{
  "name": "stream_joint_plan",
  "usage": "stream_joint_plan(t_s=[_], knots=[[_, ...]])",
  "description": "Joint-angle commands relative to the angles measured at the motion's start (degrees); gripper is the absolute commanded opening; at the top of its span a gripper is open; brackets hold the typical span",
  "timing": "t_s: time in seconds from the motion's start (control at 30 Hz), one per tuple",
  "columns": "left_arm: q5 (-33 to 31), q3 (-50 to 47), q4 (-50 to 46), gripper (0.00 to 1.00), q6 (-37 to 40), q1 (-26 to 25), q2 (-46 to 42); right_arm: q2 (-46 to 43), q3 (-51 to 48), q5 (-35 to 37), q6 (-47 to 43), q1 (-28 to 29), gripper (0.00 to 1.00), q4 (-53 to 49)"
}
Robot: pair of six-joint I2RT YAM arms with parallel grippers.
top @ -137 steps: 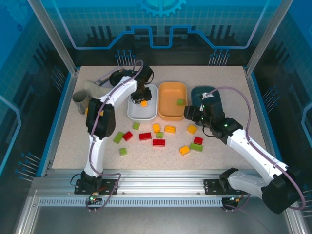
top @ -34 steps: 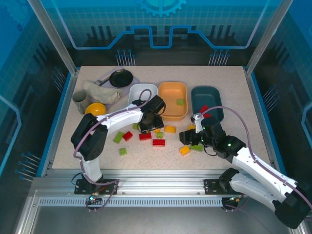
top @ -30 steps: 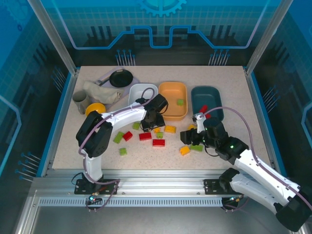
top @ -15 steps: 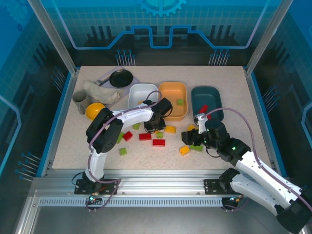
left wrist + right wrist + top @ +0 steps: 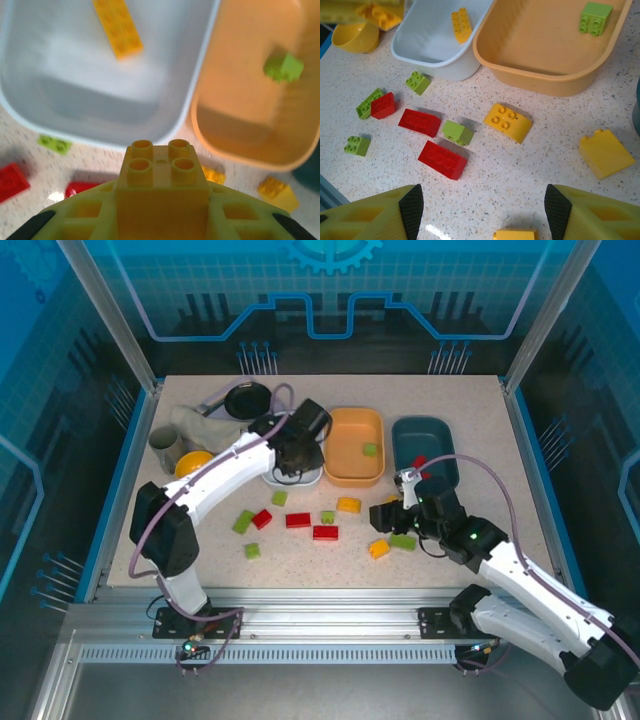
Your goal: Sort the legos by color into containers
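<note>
Speckled table (image 5: 545, 170): left pincer (image 5: 288, 462) is clamping a yellow brick (image 5: 161, 167), right pincer (image 5: 483, 207) gaping.
Dropping now risks missing the white tray (image 5: 100, 107).

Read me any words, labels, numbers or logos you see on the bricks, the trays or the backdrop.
No text can be read anywhere.
Studs of the yellow brick in the left gripper: too blurred to show any embossing.
The white tray and orange tray: no print visible.
The back panel: a gear symbol, no letters.
</note>
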Motion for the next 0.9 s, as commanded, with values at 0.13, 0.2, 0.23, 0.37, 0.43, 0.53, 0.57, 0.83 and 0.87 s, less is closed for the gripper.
stream_joint_plan(t_s=[0.13,0.2,0.23,0.37,0.43,0.53,0.57,0.83,0.87], knots=[[3.89,14.46,-0.79,0.30,7.72,9.22,16.29,4.83,3.97,2.20,2.32,-0.15,0.68,2.59],[4.93,20.79,-1.88,0.31,7.93,10.47,22.09,6.23,4.96,4.13,4.49,-0.68,0.68,-0.39],[5.56,23.24,-2.50,0.32,7.83,10.93,24.47,6.69,5.36,5.10,5.81,-1.04,0.68,-2.08],[7.56,31.40,-4.73,0.35,7.89,12.31,32.74,7.80,6.19,9.91,11.78,-2.61,0.68,-11.03],[8.35,33.44,-4.86,0.37,8.40,12.72,35.10,8.19,6.44,11.90,14.33,-3.29,0.67,-15.81],[8.99,34.99,-5.86,0.43,8.80,13.21,37.09,10.14,7.04,12.41,17.98,-5.42,0.68,-23.30],[9.44,34.91,-5.83,0.48,8.93,13.30,37.20,11.17,7.28,12.18,19.44,-6.01,0.69,-25.92],[10.40,32.00,-4.34,0.71,9.86,13.05,29.73,15.33,6.21,4.42,28.47,-8.49,0.69,-27.00],[10.61,30.27,-3.69,0.72,9.85,12.76,27.59,16.38,6.18,3.51,28.66,-8.35,0.70,-25.69]])
